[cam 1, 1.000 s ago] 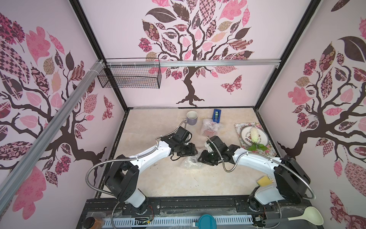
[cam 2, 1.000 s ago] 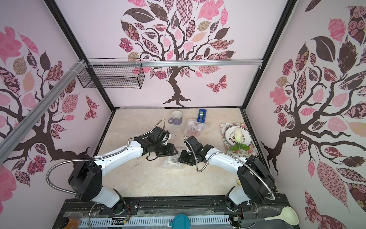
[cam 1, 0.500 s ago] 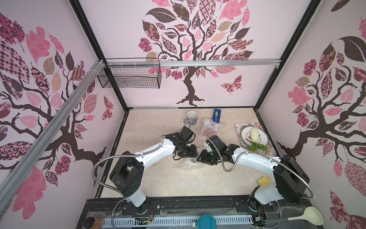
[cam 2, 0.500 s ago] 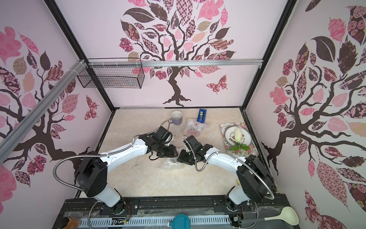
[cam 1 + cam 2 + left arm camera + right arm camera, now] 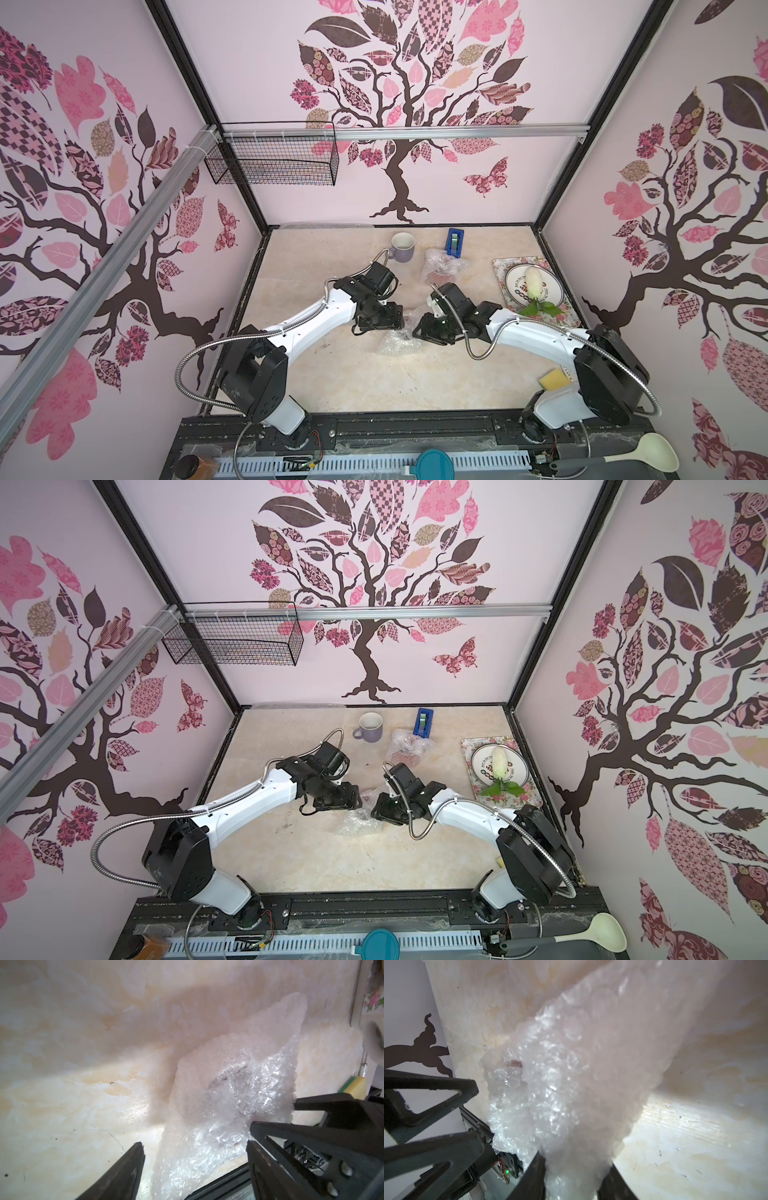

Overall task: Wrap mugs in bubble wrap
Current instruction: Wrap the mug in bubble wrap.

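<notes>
Spread wide since a second ago at the left gripper (image 5: 193,1147), loosely bracketing the bubble wrap bundle (image 5: 397,340) at mid-frame in both top views. Pinched at one end by the right gripper (image 5: 575,1167). Probably light, soft, slippery outside, fragile within; better grasped across the firm middle than a flap.

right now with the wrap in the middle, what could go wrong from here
1. The left gripper is open, so only the right gripper pinches the wrap. Its loose folds may spring open.
2. Both grippers sit very close on either side of the wrap, so a move by either could bump the other.
3. The bare lavender mug stands just behind the left arm, which might knock it when it swings.
</notes>
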`<act>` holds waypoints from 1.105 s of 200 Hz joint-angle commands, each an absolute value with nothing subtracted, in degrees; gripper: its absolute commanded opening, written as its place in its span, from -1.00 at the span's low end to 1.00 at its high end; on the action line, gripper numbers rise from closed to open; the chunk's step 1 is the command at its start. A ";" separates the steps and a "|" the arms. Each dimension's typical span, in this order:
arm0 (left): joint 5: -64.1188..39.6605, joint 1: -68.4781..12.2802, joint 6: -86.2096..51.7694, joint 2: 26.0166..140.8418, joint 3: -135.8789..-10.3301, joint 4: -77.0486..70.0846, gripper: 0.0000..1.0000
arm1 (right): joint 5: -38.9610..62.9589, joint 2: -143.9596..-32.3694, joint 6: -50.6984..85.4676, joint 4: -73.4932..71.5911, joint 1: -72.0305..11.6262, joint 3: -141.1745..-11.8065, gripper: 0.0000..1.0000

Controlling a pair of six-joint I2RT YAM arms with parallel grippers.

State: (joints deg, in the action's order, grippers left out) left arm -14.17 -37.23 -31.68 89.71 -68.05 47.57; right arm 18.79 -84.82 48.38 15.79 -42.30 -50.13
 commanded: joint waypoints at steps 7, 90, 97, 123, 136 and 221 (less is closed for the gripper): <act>-18.83 -37.16 -31.77 90.11 -65.59 42.47 0.65 | 18.94 -86.02 47.73 16.17 -42.78 -51.73 -0.24; -17.97 -38.38 -30.58 96.75 -64.28 41.49 0.61 | 19.16 -86.24 48.08 15.14 -42.99 -51.77 -0.29; -18.12 -38.64 -30.88 96.92 -63.86 40.92 0.58 | 19.25 -86.31 48.16 15.05 -42.98 -51.86 -0.29; -19.46 -39.22 -31.55 97.47 -62.13 38.35 0.18 | 19.51 -86.16 48.62 14.17 -43.01 -51.59 -0.30; -19.32 -39.54 -31.75 97.85 -61.61 37.90 -0.09 | 19.51 -86.05 49.02 13.87 -42.99 -51.40 -0.30; -16.64 -40.56 -36.39 97.23 -64.32 38.28 -0.93 | 19.62 -85.01 50.10 12.30 -43.01 -50.75 -0.24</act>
State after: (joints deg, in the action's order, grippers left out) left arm -15.44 -39.00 -36.10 96.64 -63.31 39.00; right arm 20.73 -85.01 50.17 15.31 -43.00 -50.09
